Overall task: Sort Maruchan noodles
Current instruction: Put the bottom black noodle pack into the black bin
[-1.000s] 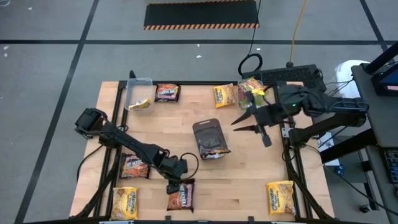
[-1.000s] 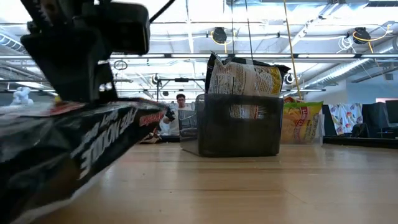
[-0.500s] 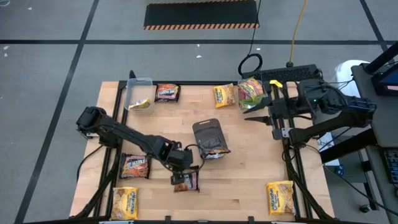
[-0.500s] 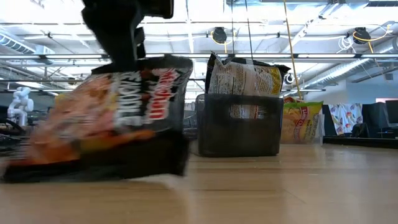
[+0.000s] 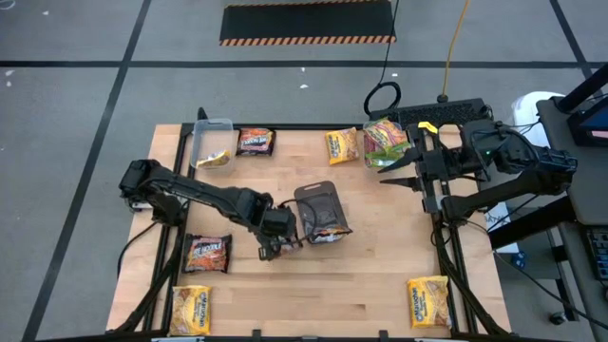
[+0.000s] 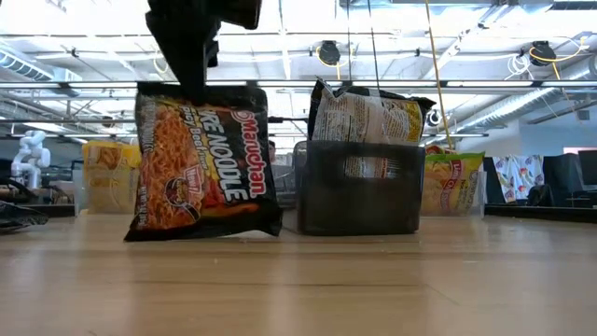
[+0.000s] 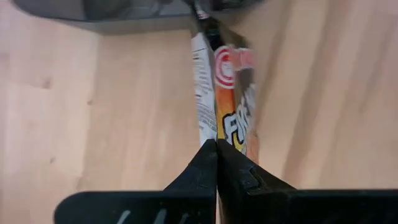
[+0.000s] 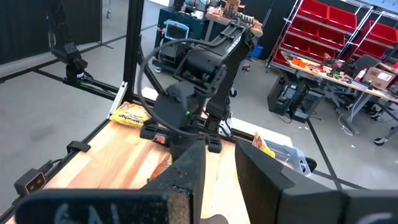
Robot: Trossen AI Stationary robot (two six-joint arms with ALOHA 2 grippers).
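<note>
light: bright, even, ceiling lamps | shadows: soft | blur: left wrist background

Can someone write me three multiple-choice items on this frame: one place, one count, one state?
1. Where is the dark orange Fire Noodle packet?
A. hanging beside the dark grey rectangular tray
B. flat at the table's front edge
C. inside the clear plastic tub

2. How many yellow flat noodle packets lie at the table's front corners?
A. none
B. two
C. four

3. The left gripper is:
A. wide open
B. out of view
C. shut on the packet

Key: 1 A, it hangs upright next to the tray; 2 B, one at the left corner, one at the right; 3 C, fingers pinch its top edge.
</note>
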